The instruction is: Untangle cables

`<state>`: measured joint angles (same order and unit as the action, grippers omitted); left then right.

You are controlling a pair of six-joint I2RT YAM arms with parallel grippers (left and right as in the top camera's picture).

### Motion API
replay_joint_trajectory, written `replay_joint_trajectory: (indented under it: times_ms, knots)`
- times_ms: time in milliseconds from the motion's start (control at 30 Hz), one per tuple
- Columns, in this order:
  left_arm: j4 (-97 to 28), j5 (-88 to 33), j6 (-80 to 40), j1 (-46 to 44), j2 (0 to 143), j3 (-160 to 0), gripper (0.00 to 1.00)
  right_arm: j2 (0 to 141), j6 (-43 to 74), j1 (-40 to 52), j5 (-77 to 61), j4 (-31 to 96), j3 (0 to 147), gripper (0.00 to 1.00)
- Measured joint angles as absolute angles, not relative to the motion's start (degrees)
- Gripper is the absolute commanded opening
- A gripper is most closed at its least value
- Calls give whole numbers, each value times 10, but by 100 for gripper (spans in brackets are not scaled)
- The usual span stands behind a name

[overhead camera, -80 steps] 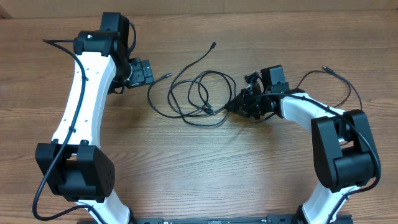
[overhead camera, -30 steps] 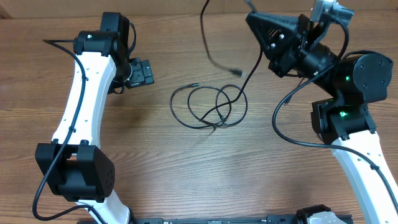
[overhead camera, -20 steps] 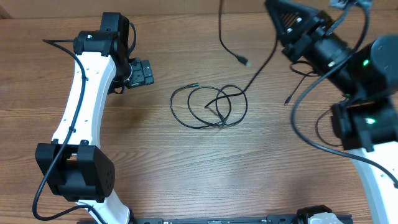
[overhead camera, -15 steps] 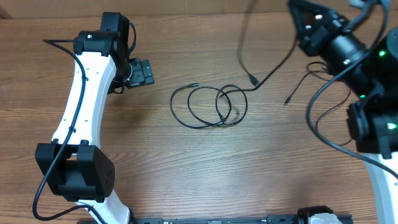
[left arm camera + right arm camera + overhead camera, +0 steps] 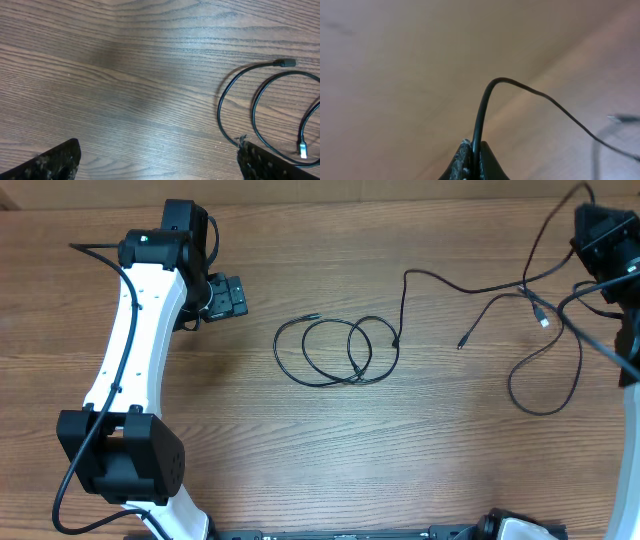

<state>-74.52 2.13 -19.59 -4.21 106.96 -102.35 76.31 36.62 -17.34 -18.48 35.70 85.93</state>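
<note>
One cable is pinched in the right gripper's closed jaws and strung to the coil; the wide-jawed left gripper is positioned nearer the coil.

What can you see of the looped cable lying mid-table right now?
The looped cable is a thin black cord lying flat on the wood table in overlapping loops. One small plug end points out at its top; a silver-tipped plug lies among the loops. The open left gripper is beside it, not touching. A second cable, pinched in the right gripper, reaches its right edge; whether they are hooked is unclear.
</note>
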Motion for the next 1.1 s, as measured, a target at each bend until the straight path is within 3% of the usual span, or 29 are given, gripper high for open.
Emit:
replay_joint_trajectory:
  times_ms: [433, 800, 967, 1067, 1100]
  knots:
    - [-745, 21, -196, -42, 1070, -1023, 100, 896, 380, -306, -138, 515, 859, 4]
    - [-745, 21, -196, -42, 1070, -1023, 100, 956, 583, -364, -13, 658, 856, 5]
    - [-745, 21, -196, -42, 1070, -1023, 100, 962, 642, -364, 9, 669, 856, 13]
    - [-745, 21, -196, -42, 1070, -1023, 100, 966, 657, -364, 15, 669, 856, 24]
    - [-745, 21, -196, -42, 1070, -1023, 100, 968, 664, -364, 18, 670, 856, 34]
